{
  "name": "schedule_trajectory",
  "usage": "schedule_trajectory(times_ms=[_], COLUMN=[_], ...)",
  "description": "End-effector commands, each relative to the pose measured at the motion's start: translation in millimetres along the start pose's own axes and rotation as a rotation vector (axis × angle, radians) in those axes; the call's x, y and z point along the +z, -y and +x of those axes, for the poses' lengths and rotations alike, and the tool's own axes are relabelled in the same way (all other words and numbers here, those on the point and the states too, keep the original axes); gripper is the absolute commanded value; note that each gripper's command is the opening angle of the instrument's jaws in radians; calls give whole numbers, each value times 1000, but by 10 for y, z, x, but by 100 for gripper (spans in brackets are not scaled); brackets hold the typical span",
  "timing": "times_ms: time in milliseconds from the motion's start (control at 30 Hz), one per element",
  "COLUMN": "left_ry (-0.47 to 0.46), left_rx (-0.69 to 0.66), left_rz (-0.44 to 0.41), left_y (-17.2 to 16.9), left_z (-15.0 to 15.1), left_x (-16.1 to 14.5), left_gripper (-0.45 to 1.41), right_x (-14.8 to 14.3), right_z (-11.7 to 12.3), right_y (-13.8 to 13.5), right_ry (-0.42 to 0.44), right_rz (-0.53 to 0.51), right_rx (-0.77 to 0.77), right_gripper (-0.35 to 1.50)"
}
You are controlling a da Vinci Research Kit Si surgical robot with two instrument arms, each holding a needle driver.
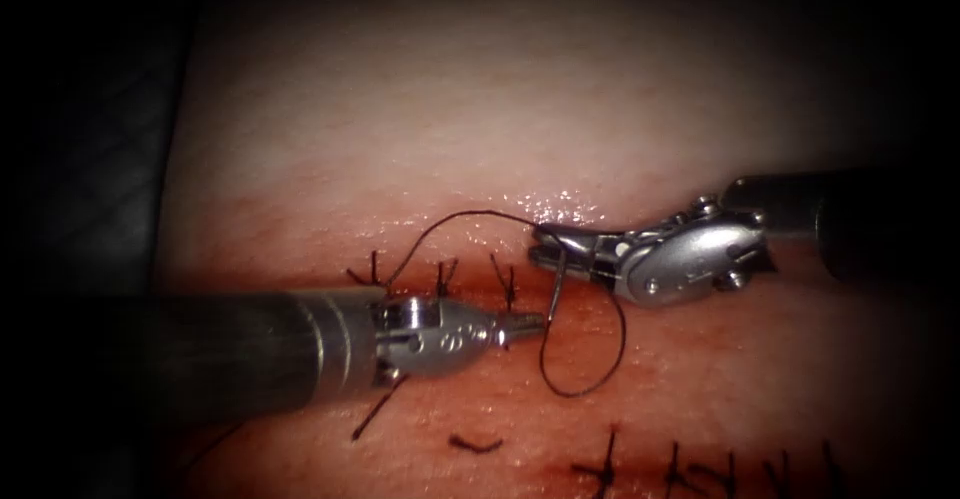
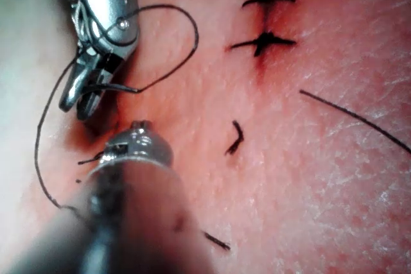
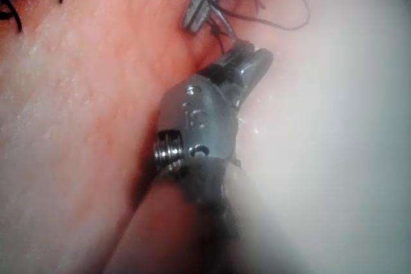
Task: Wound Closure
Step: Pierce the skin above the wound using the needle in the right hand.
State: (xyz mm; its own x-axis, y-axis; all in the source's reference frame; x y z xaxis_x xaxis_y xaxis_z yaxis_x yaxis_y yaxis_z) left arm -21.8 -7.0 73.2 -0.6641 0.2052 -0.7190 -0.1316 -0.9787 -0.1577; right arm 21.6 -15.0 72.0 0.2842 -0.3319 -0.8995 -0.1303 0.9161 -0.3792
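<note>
While the right tool (image 1: 548, 244) clamps the curved needle (image 1: 556, 284) near its upper end, clear of the tissue (image 1: 420, 129), the left tool (image 1: 530, 323) holds nothing beside the stitched cut (image 1: 440, 284).

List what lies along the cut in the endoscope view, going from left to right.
Left arm's shaft → left tool, jaws empty → hanging loop of thread → right tool, jaws holding the needle near its upper end → right arm's shaft.
</note>
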Motion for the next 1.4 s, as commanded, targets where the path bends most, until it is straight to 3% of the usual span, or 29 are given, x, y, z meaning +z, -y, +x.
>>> schedule_trajectory(times_ms=[33, 400, 700, 1067, 1400], left_ry=[0, 1, -8, -8, -9], left_rx=[1, -6, -18, -23, -27], left_rz=[1, 0, 3, 4, 10], left_y=[0, 1, 4, 5, 5], left_z=[0, -1, -1, -1, 0], left_x=[8, 6, -1, -4, -5], left_gripper=[-26, -25, -21, -21, -21], right_x=[8, 10, 8, -32, -6], right_z=[-7, -58, -61, -82, -79], right_y=[7, 36, 62, 56, 56], right_ry=[10, 99, 202, 309, 292], right_rz=[12, 77, 221, 209, 265], right_rx=[2, 133, 144, 212, 268], right_gripper=[-35, -35, -35, -35, -35])
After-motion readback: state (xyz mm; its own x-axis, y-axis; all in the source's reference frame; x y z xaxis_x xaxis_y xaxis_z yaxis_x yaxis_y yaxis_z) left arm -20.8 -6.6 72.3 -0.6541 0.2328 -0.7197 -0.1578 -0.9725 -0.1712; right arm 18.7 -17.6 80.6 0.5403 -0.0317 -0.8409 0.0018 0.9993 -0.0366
